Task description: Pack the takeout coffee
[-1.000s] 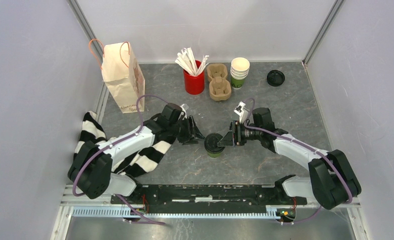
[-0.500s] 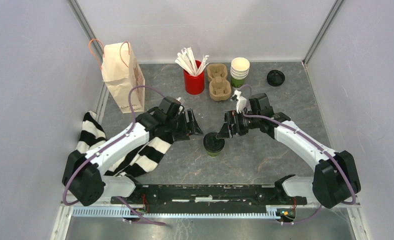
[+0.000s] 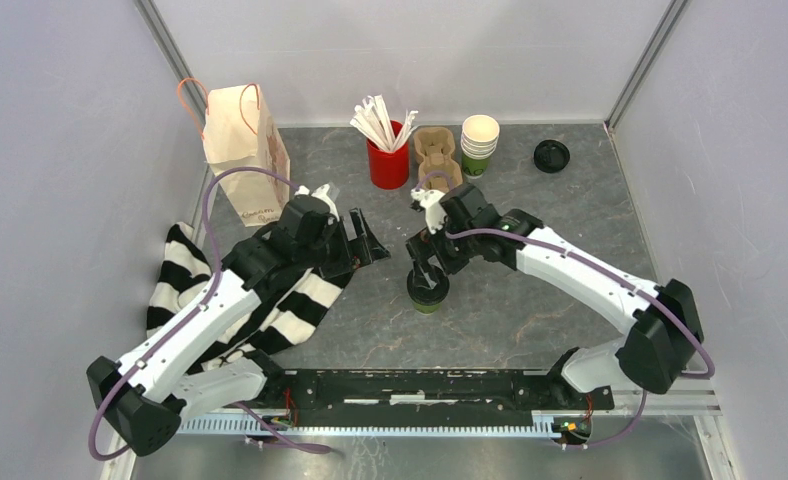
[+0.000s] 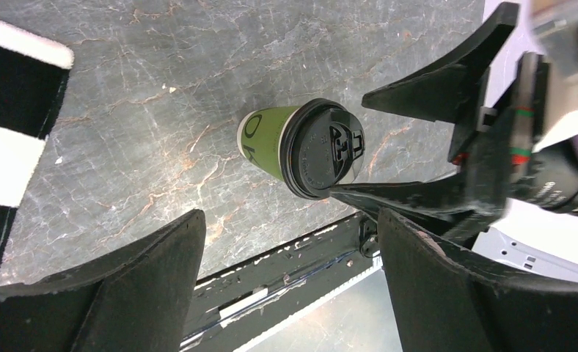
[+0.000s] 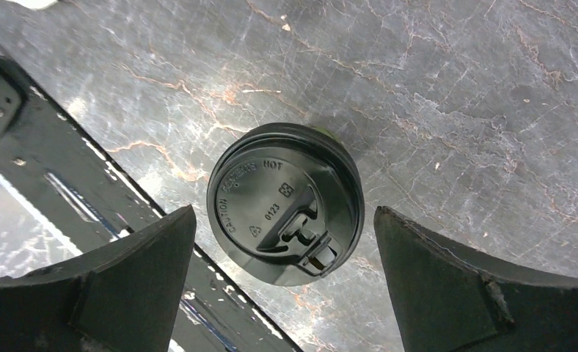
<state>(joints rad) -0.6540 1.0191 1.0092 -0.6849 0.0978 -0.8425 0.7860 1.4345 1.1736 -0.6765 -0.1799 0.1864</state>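
The takeout coffee, a small green cup with dark lettering and a black lid, stands upright on the grey table near the front centre. My right gripper hangs over it, pointing down, open, with one finger on each side of the lid and apart from it. My left gripper is open and empty, a little to the left of the cup. The left wrist view shows the cup beyond my open left gripper, with the right gripper's fingers around its lid. The right wrist view shows my right gripper wide open.
A brown paper bag stands at the back left. A red cup of white stirrers, a cardboard cup carrier, a stack of lidless cups and a lone black lid line the back. A striped cloth lies under my left arm.
My right gripper has risen a little and turned over the cup, now pointing down. My left gripper has drawn back to the left and risen. The cup has not moved.
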